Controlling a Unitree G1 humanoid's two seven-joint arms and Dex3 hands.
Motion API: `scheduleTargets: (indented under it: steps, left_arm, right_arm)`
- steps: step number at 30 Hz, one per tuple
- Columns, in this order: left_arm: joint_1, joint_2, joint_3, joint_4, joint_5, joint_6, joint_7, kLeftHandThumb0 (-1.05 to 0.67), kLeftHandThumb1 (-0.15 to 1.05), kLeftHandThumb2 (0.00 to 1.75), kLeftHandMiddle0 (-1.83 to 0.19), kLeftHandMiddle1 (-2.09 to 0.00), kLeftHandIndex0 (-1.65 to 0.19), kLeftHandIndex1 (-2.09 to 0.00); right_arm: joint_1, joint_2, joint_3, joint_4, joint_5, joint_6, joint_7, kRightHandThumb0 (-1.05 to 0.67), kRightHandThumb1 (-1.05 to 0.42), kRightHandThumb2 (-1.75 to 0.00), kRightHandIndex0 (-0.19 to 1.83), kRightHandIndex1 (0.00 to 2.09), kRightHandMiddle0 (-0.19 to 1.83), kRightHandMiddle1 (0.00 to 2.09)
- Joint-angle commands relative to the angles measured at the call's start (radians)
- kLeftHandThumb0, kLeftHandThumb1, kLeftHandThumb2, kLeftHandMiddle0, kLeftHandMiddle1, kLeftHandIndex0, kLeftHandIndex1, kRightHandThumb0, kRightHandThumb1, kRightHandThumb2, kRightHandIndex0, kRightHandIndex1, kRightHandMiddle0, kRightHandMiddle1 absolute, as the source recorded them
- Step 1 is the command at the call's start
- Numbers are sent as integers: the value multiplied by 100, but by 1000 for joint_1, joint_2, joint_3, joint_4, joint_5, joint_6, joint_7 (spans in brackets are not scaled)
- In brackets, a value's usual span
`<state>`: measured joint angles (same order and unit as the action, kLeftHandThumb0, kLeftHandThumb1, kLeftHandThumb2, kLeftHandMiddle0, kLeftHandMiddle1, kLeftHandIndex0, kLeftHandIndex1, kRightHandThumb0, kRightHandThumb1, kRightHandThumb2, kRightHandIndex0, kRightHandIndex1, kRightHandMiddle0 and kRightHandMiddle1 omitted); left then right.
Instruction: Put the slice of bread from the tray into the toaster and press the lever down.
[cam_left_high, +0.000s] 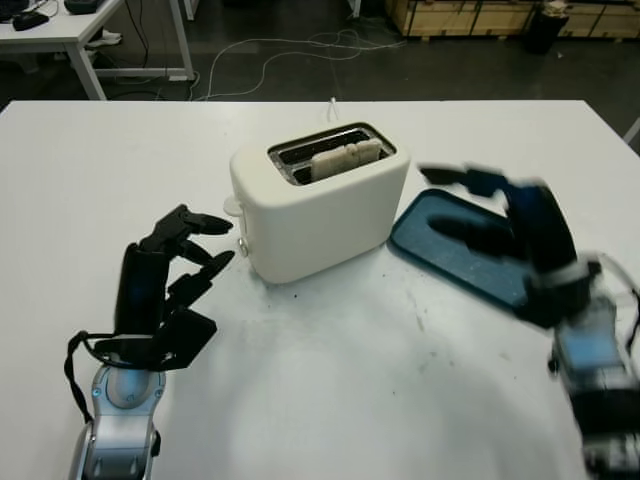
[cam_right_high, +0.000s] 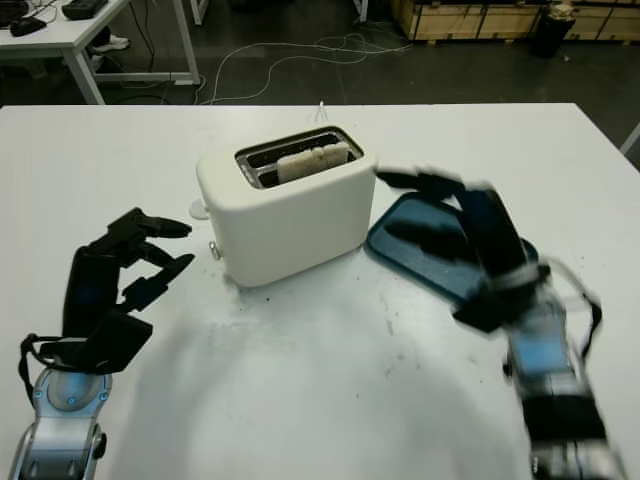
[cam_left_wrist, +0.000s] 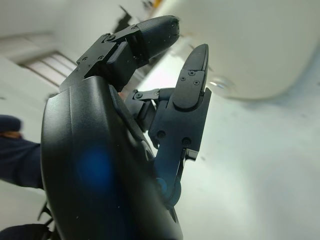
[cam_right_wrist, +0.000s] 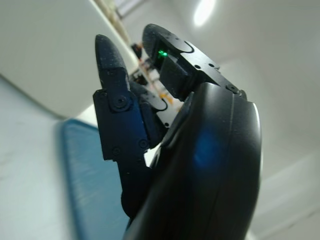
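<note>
White toaster (cam_left_high: 320, 205) holds the bread (cam_left_high: 345, 157) in its slot; the lever (cam_left_high: 233, 207) sits on the end facing my left hand (cam_left_high: 170, 270), open and near. My right hand (cam_left_high: 500, 225), empty, hangs over the tray (cam_left_high: 440, 262).

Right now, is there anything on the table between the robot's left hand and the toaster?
No. In the left eye view only bare white table lies between the open left hand and the toaster.
</note>
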<state>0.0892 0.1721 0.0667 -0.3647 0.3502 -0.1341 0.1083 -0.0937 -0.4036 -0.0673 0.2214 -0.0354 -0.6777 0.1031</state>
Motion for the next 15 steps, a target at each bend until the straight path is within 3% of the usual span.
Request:
scheduleTargets:
  steps: [1,7,15]
  left_arm:
    - [-10,26,33,-27,23,-43,24,-19,92,12,-65,-147,-59,-94]
    - [-46,141,141,-42,21,-124,5,-17,92,5,-63,-147,-70,-75]
    - [-170,350,193,-36,10,-76,-176,-22,91,0,-74,-143,-95,-44]
  right_arm:
    - [47,37,4,-37,34,49,10,-43,-92,-2,97,17,90,1]
    - [84,78,7,-33,21,112,17,-44,-90,0,102,15,95,2]
    - [58,117,15,1,48,176,52,-46,-89,0,107,12,98,2]
